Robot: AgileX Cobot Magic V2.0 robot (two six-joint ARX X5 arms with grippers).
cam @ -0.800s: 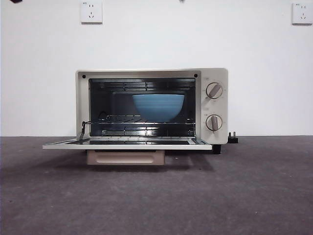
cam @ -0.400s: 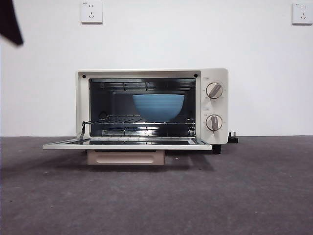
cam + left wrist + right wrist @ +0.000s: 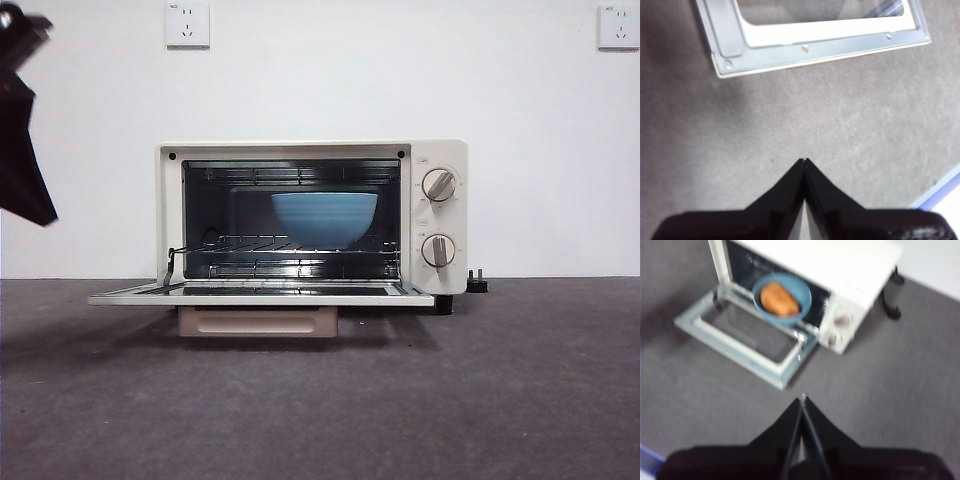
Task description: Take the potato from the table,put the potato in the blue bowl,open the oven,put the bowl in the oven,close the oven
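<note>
The cream-white oven (image 3: pixel 310 150) stands with its door (image 3: pixel 260 296) folded down flat, the beige handle (image 3: pixel 257 321) under the door's front edge. On the wire rack inside sits the blue bowl (image 3: pixel 324 218). The right wrist view shows the orange-brown potato (image 3: pixel 779 299) lying in that bowl (image 3: pixel 805 297). My left gripper (image 3: pixel 804 161) is shut and empty, above the grey table a short way in front of a corner of the open door (image 3: pixel 815 50); it shows as a dark shape (image 3: pixel 25 170) at the front view's left edge. My right gripper (image 3: pixel 803 398) is shut, high above the table, well off the oven (image 3: pixel 840 265).
A black plug (image 3: pixel 476 282) and cord lie at the oven's right rear. Two wall sockets (image 3: pixel 187 24) (image 3: pixel 617 27) are on the white wall behind. The dark grey table (image 3: pixel 400 400) stretches wide in front of the door. A blue-white edge (image 3: pixel 940 192) borders the table.
A dark arm has come down into the front view along its left edge, lower and larger than half a second ago. Oven, door and bowl have not moved.
</note>
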